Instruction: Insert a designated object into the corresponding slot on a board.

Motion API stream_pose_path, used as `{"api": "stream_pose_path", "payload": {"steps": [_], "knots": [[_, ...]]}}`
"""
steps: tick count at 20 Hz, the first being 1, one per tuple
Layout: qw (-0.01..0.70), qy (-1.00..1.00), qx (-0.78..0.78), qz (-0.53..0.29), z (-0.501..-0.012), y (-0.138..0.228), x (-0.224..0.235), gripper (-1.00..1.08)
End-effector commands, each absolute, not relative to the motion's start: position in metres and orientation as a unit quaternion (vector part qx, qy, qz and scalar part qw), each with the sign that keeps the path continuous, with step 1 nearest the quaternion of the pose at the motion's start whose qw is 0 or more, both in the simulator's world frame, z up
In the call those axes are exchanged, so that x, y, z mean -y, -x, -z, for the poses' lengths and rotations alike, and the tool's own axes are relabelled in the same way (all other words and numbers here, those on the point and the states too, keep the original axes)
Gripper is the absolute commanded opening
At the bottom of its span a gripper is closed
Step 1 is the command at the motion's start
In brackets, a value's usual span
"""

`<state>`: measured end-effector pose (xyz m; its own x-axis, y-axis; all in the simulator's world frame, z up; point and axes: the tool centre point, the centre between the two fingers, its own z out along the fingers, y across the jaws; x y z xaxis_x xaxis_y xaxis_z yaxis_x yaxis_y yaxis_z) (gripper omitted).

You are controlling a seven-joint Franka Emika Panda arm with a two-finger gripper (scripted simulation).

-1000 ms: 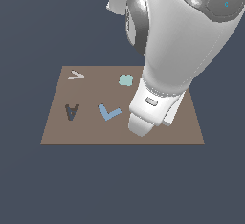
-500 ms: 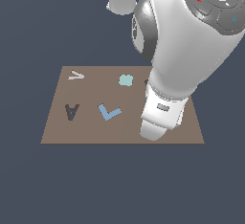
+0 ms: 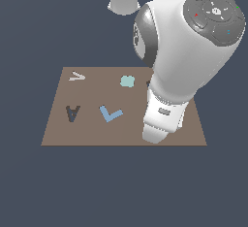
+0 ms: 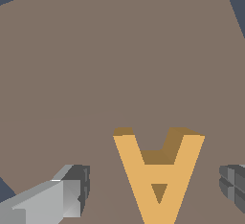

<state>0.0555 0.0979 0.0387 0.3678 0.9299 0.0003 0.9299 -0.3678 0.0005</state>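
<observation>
In the wrist view an orange A-shaped block (image 4: 159, 174) lies flat on the brown board (image 4: 119, 65). My gripper (image 4: 155, 192) is open, one finger (image 4: 72, 192) on each side of the block with gaps between pads and block. In the exterior view the arm's white body hides the block and the fingers over the board's (image 3: 87, 131) right side. The dark A-shaped slot (image 3: 72, 113) sits near the board's left edge in the exterior view, far from the gripper.
A light-blue L-shaped piece (image 3: 110, 113) lies just right of the slot. A white V-shaped piece (image 3: 76, 77) sits at the back left, a pale teal rounded piece (image 3: 127, 81) at the back middle. Dark floor surrounds the board.
The arm has shifted toward the exterior view's right and lower over the board's right side. The pieces on the board have not moved.
</observation>
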Motion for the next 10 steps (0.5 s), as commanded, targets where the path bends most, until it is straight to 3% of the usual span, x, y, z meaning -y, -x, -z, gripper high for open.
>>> {"api": "stream_pose_path", "payload": {"steps": [1, 3, 4, 10], "knots": [[0.000, -0.826, -0.563, 0.000, -0.0316, -0.0550, -0.0979, 1.00], [0.000, -0.826, -0.563, 0.000, -0.0299, -0.0549, -0.0979, 1.00], [0.000, -0.826, -0.563, 0.000, -0.0299, -0.0549, -0.0979, -1.00], [0.000, -0.826, -0.563, 0.000, -0.0299, -0.0549, -0.0979, -1.00]]}}
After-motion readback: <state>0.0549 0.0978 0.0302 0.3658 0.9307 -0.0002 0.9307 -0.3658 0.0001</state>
